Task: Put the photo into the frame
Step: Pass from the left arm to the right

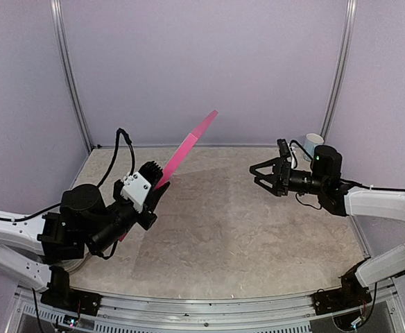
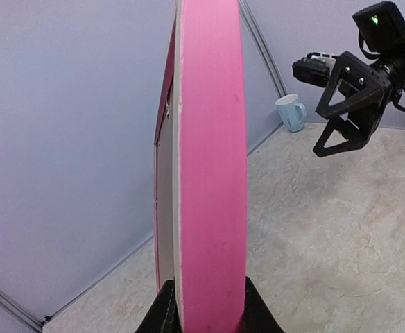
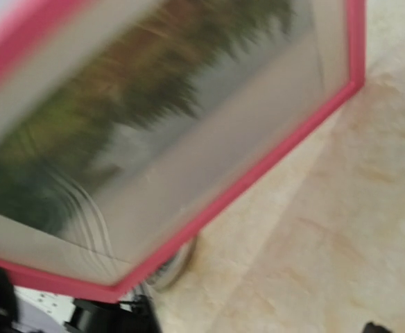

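At near left, the thin, flat pink-red frame (image 1: 188, 149) is being pinched by its lower edge in the left gripper (image 1: 159, 194) and held tilted, clear of the mottled beige table (image 1: 244, 236). The photo (image 3: 140, 118), blurred dark green trees, is being shown inside the frame with a pale border. Farther right, the right gripper (image 1: 256, 175) is being held spread wide and empty, apart from the frame. A pale mug (image 1: 313, 144) is being left at the far corner.

From the right wrist the photo (image 3: 140, 104) is a green-grey smear, its frame (image 3: 258, 170) cut off at top and left. From the left wrist the frame stands edge-on, face hidden, with only the tips of the left fingers (image 2: 162, 313) showing.
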`<state>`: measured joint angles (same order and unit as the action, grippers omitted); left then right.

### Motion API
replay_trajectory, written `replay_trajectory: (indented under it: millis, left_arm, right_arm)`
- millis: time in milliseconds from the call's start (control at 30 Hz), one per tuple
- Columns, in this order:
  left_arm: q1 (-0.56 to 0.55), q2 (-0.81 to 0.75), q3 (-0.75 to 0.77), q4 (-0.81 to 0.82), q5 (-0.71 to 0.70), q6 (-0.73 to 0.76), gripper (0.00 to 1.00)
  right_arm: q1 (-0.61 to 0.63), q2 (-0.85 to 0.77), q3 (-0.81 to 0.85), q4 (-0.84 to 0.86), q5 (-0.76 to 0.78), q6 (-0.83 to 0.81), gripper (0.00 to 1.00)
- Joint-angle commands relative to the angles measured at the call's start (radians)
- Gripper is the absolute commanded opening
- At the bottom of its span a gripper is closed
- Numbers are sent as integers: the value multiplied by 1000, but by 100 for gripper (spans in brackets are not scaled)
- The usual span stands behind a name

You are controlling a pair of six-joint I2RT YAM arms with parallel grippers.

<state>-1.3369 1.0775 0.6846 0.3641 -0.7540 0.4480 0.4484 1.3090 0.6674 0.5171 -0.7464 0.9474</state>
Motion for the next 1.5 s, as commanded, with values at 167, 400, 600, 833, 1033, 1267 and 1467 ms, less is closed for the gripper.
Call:
replay_trajectory:
  millis: [167, 400, 600, 833, 1033, 1267, 1467]
  left_arm:
    - [21, -73, 21, 50, 146, -128, 0]
    - [26, -80, 22, 44, 157, -138, 0]
    - [27, -87, 30, 34, 174, -133, 0]
    - [27, -56, 83, -71, 235, -121, 0]
    - [23, -56, 102, -138, 293, -123, 0]
    - [8, -51, 149, -274, 339, -132, 0]
    - [-13, -27, 203, -400, 344, -154, 0]
  right_arm:
    - [-6, 12, -18, -81, 20, -79, 99]
    - [-6, 20, -12, -94, 21, -91, 99]
    - [-7, 14, -11, -119, 35, -126, 99]
    - [6, -20, 130, -393, 191, -582, 99]
    - [35, -79, 131, -424, 299, -886, 99]
    - [133, -245, -18, -205, 281, -1145, 99]
    - [242, -241, 43, -321, 353, -1312, 99]
